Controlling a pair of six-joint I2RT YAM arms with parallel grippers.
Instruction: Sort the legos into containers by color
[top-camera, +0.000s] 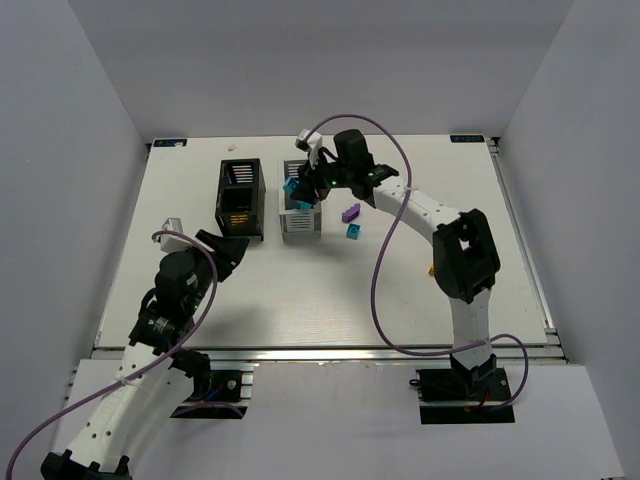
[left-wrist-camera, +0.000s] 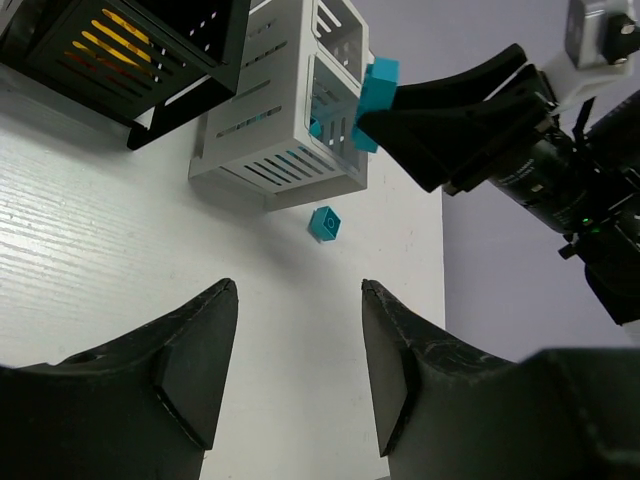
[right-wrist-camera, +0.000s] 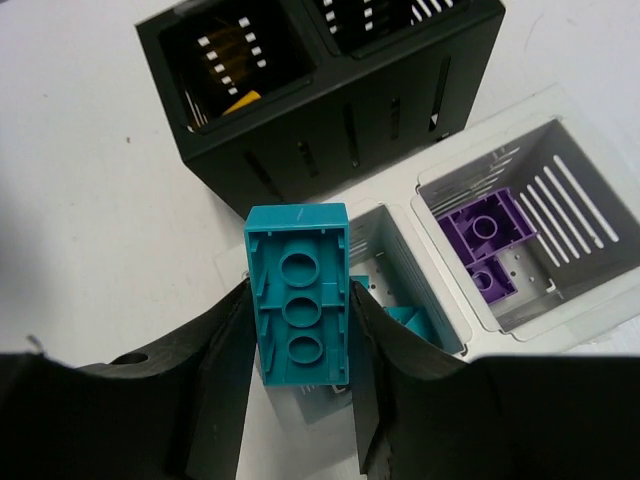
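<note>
Right gripper (right-wrist-camera: 300, 330) clamps a teal brick (right-wrist-camera: 297, 270) over the white bin (right-wrist-camera: 590, 200), above its teal compartment, not the purple one. Center it, lower past the rim, then release. Left gripper (left-wrist-camera: 298, 300) is open and empty, near left.

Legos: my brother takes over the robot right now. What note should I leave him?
Left gripper: jaws open, empty, over the table near the black container.
Right gripper: jaws shut on a teal lego, above the white container.
Done: purple legos in one white compartment, teal pieces in the other, a yellow-orange brick in the black container.
To do: drop the held lego in with the teal pieces, then sort the loose purple lego and loose teal lego on the table.
</note>
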